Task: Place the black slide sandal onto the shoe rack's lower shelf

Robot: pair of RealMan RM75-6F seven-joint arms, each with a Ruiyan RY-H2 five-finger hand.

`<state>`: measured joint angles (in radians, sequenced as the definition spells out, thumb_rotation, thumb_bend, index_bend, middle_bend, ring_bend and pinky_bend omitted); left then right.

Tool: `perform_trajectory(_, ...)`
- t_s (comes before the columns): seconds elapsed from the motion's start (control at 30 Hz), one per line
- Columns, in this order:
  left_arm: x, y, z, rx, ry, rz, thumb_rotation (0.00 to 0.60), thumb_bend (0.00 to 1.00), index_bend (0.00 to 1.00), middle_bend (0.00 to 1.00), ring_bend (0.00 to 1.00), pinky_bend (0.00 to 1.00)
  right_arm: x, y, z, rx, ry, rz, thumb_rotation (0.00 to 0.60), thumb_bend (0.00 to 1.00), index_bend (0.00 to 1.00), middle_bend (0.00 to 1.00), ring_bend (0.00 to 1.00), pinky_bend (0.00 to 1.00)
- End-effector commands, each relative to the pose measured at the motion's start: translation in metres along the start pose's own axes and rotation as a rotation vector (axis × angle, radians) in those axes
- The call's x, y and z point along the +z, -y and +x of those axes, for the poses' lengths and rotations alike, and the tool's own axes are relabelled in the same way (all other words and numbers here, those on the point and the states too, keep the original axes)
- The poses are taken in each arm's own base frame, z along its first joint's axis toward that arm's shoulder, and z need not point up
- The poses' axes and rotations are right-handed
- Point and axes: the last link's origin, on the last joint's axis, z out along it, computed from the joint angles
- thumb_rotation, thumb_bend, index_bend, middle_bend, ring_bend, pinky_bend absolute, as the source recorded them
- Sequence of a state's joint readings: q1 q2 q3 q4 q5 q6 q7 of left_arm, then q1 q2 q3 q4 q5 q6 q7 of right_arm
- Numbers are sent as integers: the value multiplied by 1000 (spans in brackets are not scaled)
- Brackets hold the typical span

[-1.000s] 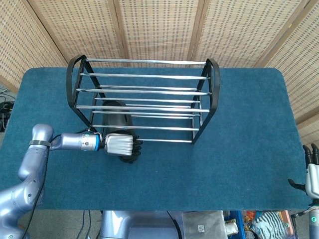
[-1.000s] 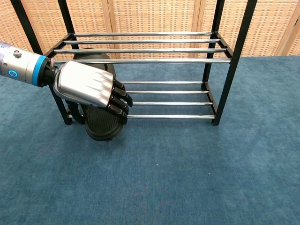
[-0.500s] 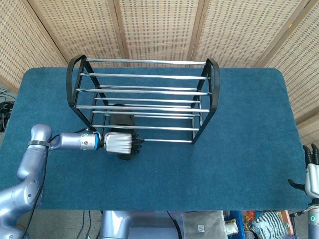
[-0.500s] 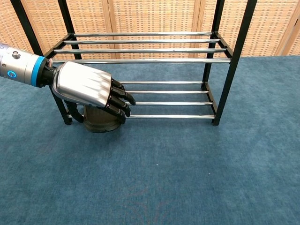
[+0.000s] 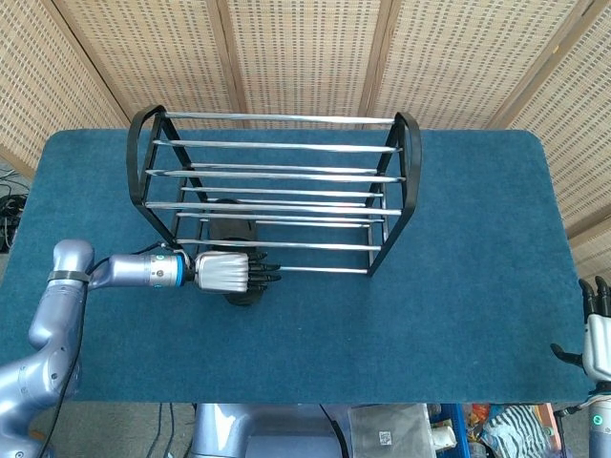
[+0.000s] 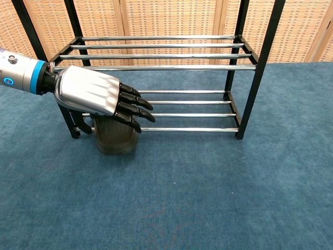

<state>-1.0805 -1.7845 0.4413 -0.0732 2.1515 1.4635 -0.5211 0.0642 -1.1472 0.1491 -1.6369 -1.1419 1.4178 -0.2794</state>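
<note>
Black slide sandal (image 6: 115, 139) sits at the left end of the shoe rack (image 5: 277, 191), lying across the lower shelf (image 6: 187, 110) rods with its near end sticking out past the front rod over the table; matte rubbery look, rounded end, dull brownish sheen in chest view. In head view only a dark oval part (image 5: 232, 232) shows between the rods. Left hand (image 6: 99, 96) rests over the sandal's near end, silver smooth metal back, black segmented fingers (image 6: 136, 104) stretched out flat and slightly spread, pointing right along the lower rods; whether they touch the sandal or grip it, cannot tell, thumb side hidden. Same hand in head view (image 5: 234, 273) on a silver forearm with a blue ring at the wrist. Rack: black bent-tube side frames, thin shiny chrome rods running lengthwise, three tiers; the upper tier (image 6: 156, 52) shows bare rods. Rack stands toward the far left part of the table (image 5: 458, 286), which is covered in blue short-pile carpet-like fabric, corners rounded. Right hand (image 5: 596, 329) at the near right corner, just off the table edge, fingers upright and apart, holding nothing. Woven rattan-pattern panels (image 5: 305, 48) with wood strips behind the far edge
</note>
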Motion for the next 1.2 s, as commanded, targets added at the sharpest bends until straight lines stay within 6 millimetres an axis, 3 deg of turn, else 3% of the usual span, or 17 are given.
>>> perform_trajectory(0.03,-5,2,-3,27,23,3,600,108,35,0,0,44,-1,0,1,3,-1,1,600,0,0,0,0,0)
perform_trajectory(0.37,-18,1,4,49,-25,-14,600,108,0,0,0,0,-5,1,3,13,-2,22,600,0,0,0,0,0)
perform_trajectory(0.53,-28,-17,14,23,-135,-69,600,108,0,0,0,32,-9,3,5,22,-2,41,600,0,0,0,0,0)
perform_trajectory(0.7,-48,-43,23,-23,-270,-108,600,108,0,0,0,145,-14,5,7,34,1,70,600,0,0,0,0,0)
perform_trajectory(0.83,-76,-63,21,-110,-350,-36,600,108,6,0,53,225,-19,6,8,48,7,90,600,0,0,0,0,0)
perform_trajectory(1.0,-133,-101,6,-205,-348,173,600,107,127,94,93,240,-24,7,12,71,17,125,600,0,0,0,0,0)
perform_trajectory(1.1,-172,-127,-6,-271,-267,375,600,108,206,131,89,190,-27,8,14,84,21,149,600,0,0,0,0,0)
perform_trajectory(1.2,-202,-148,-11,-344,-178,572,600,108,210,114,44,111,-30,9,17,94,19,167,600,0,0,0,0,0)
